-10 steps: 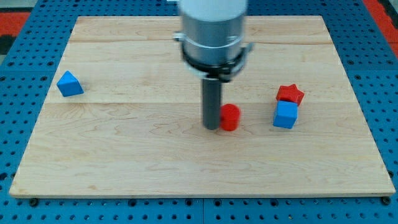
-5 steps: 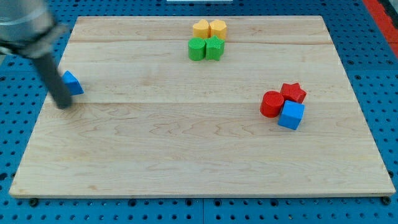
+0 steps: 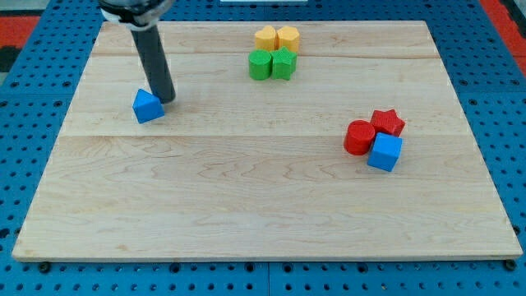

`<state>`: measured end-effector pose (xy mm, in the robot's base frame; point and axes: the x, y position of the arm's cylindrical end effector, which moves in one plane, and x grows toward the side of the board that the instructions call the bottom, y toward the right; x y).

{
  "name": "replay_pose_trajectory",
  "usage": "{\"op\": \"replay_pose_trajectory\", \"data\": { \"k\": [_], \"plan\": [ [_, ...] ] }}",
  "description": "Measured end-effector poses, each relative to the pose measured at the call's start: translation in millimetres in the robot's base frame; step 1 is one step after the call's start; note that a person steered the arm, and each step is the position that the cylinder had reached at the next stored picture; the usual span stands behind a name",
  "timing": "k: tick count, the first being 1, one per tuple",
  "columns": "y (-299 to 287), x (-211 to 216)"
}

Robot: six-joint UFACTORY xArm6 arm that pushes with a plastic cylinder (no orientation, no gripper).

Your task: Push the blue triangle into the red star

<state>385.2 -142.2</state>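
Note:
The blue triangle [image 3: 147,107] lies on the wooden board at the view's left. My tip [image 3: 167,99] stands just to its right and slightly above, touching or nearly touching it. The red star [image 3: 387,122] sits far off at the view's right, packed against a red cylinder [image 3: 358,137] on its left and a blue cube [image 3: 385,152] below it.
At the view's top centre stand two yellow blocks [image 3: 276,38] side by side, with two green blocks [image 3: 272,64] directly below them. The wooden board [image 3: 263,205] lies on a blue perforated table.
The blue triangle has moved right from the board's left edge. My tip went from the triangle's left side to its right side. The red cylinder has stayed by the red star.

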Motion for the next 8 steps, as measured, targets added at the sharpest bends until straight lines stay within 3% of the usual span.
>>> {"op": "replay_pose_trajectory", "data": {
  "k": [2,3,5,7,8],
  "plan": [
    [-141.7,-2.5],
    [-162.8,-1.3],
    [-70.5,52.6],
    [-15.5,37.8],
    [-27.9,7.2]
  ]
}}
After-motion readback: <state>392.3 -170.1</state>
